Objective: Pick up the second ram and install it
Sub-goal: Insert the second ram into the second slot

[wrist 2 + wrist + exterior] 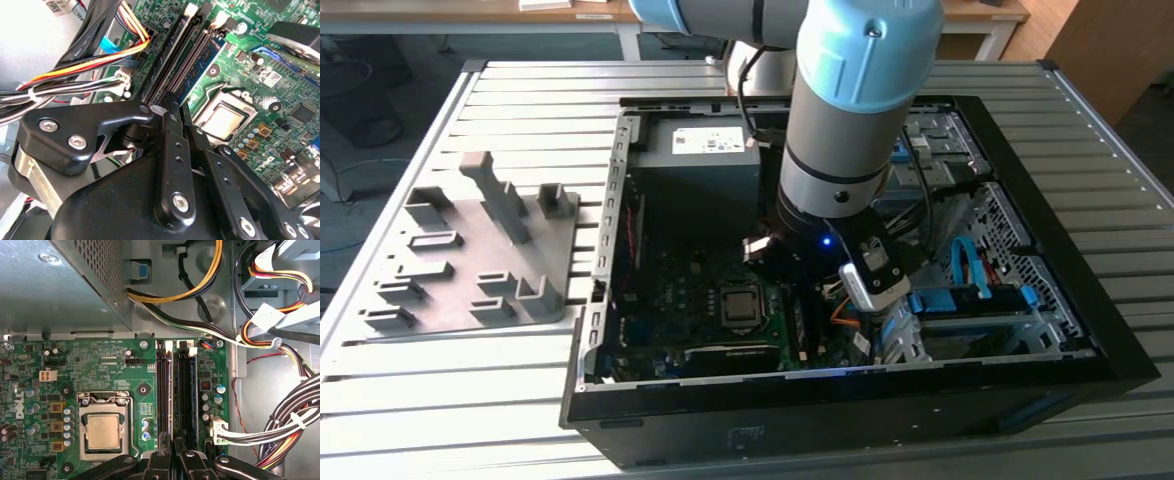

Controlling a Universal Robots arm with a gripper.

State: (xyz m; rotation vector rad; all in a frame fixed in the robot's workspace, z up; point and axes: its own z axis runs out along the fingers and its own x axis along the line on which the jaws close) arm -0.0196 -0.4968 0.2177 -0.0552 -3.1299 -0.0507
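The second ram [172, 390] is a thin blue stick standing on edge in a motherboard memory slot beside the CPU socket [102, 432]. Its blue face [201, 65] runs straight into the gap between my fingers. My gripper [173, 460] sits low over the near end of that slot, its two black fingers [170, 130] close together on either side of the stick's edge. Another blue strip [194, 390] stands in a slot farther from the socket. In the exterior view the arm [854, 120] reaches down into the open computer case [1107, 350].
Bundles of coloured and black cables [280, 420] hang close beside the slots. The grey power supply [60, 285] stands past the slots' far end. A grey slotted holder block [480, 250] lies on the slatted table at the exterior view's left.
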